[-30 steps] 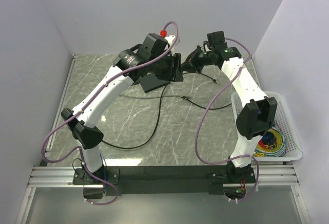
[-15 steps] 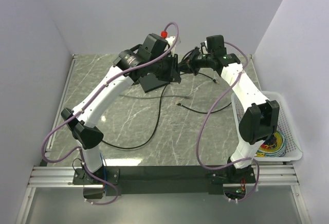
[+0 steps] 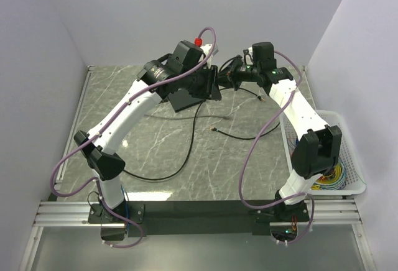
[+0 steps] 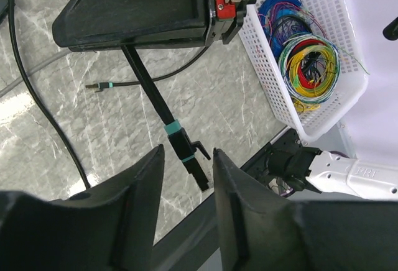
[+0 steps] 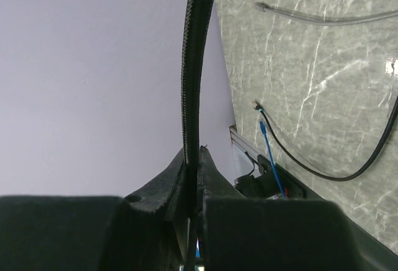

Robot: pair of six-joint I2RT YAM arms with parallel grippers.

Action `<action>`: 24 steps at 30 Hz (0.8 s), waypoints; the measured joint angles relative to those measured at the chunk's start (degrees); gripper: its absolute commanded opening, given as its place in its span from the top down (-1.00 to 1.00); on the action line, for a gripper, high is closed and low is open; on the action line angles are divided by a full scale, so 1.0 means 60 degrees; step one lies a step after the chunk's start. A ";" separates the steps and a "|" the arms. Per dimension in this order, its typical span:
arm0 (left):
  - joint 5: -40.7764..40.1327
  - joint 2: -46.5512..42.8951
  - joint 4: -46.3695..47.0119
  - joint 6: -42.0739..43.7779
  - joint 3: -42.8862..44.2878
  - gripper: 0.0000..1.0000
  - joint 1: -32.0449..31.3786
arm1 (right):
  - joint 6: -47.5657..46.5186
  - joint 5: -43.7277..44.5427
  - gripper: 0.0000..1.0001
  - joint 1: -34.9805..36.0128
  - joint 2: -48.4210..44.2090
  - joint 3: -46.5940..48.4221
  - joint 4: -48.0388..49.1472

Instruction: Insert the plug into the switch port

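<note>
Top external first, what've we got? [dax]

So the left gripper (image 3: pixel 213 84) and right gripper (image 3: pixel 230 79) are both out by the middle of the far edge of the counter (image 3: pixel 186 153), pointing at each other, tips nearly meeting. The flat black box just beside the left gripper on its near side is the switch (image 3: pixel 183 102); can't tell if it's lying flat. Around the centre of the counter is a spare cable end, loose, well apart from the switch, nothing holding it. White basket (image 3: pixel 341 191) of coloured wire sits at the right edge toward the near corner. [rin]

Left wrist? [dax]

Left fingers (image 4: pixel 140 202) are spread, nothing pinched. Showing through the gap is a black connector end (image 4: pixel 188 156) with a teal band, hanging off a stiff black cable (image 4: pixel 146 87) that comes down from the right gripper above. The gold tip of the loose cable end lies on the counter further off, its own teal band behind it. Basket's over on the right. [rin]

And right wrist? [dax]

That one's clamped tight on the black cable, braided up close, which runs straight up out of frame. Another cable end lies on the counter beyond, with the tip of a thin blue cable (image 5: pixel 263 131) just beside it in this view. The gripped cable is the plug's own. [rin]
</note>
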 measured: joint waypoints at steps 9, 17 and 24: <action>-0.0080 0.0000 -0.0102 -0.0193 -0.0131 0.98 -0.0015 | 0.0004 0.0007 1.00 -0.0007 -0.0022 -0.0004 0.0022; 0.0200 0.0000 -0.0222 -0.0277 -0.0160 0.99 0.0178 | -0.0251 0.0004 0.87 -0.0073 -0.0146 -0.0171 0.0098; 0.2601 -0.0321 0.0095 -0.1053 -0.1056 0.99 0.1763 | -0.2969 0.1836 -0.74 -0.0171 -0.0193 0.1792 -0.2506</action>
